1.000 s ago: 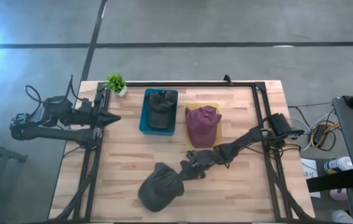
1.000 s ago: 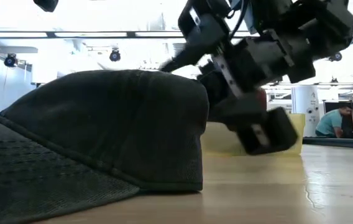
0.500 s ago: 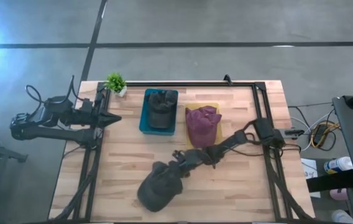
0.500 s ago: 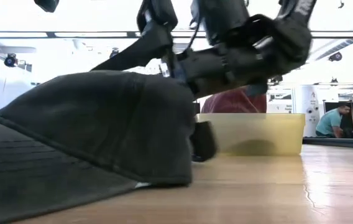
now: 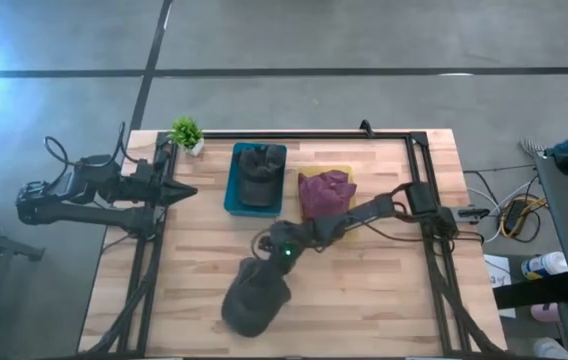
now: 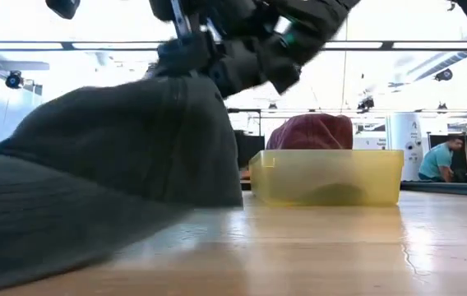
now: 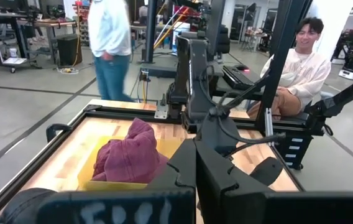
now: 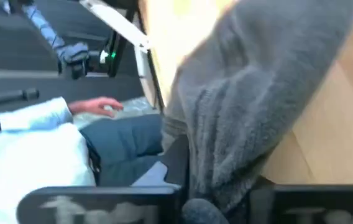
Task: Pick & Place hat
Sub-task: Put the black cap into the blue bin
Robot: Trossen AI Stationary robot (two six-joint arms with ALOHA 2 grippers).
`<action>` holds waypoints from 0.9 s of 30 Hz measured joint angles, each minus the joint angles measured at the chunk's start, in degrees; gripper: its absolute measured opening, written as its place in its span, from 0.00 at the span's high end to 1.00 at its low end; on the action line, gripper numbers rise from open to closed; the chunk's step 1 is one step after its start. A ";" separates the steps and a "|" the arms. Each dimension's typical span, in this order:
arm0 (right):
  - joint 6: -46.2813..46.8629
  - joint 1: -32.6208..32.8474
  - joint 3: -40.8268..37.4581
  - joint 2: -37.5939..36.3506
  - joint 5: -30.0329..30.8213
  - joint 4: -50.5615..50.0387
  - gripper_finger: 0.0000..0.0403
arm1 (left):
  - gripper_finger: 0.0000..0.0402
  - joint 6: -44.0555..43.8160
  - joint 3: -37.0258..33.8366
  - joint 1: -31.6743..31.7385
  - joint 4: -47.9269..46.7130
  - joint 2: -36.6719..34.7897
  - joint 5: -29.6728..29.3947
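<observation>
The dark grey fabric cap [image 5: 254, 302] lies on the light wooden slatted counter [image 5: 384, 300] well apart from the blue rectangular plastic bin [image 5: 234, 200], on the near side of it, and the right gripper [image 5: 269, 262] sits at the cap's edge nearest that bin. In the right wrist view grey cloth is bunched between the right arm's own fingers [image 8: 176, 158], so they appear closed on the cap's fabric; in the low view one side of the cap [image 6: 110, 164] is raised under the gripper [image 6: 217, 49] while the brim side lies low along the counter. Judgement: the pick is underway and the grasp looks made, but the cap is not clear of the counter, and carry and placement remain. The blue bin already holds a dark hat [image 5: 258, 178], and the yellow rectangular plastic bin [image 5: 348, 175] just beside it holds a maroon fabric hat [image 5: 324, 200]; which bin the cap is bound for cannot be told. The left gripper [image 5: 179, 190] waits off the far side of the blue bin from the yellow one, fingers drawn together, holding nothing. A small green potted plant [image 5: 186, 132] stands near the blue bin. White hand-lettering on the left wrist's mount [image 7: 127, 211] is present but unreadable; no brand or other legible writing is seen
</observation>
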 joint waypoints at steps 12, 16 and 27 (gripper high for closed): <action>-31.59 -11.03 28.58 -0.22 -8.92 -40.54 0.97 | 1.00 -0.01 0.00 0.02 0.02 -0.02 -0.01; -38.52 -15.44 36.32 -0.22 -8.96 -49.88 0.97 | 1.00 0.00 0.00 0.02 0.02 -0.02 -0.01; -49.53 -27.75 47.06 -0.33 2.96 -55.23 0.97 | 1.00 -0.02 0.00 0.00 0.04 -0.02 0.00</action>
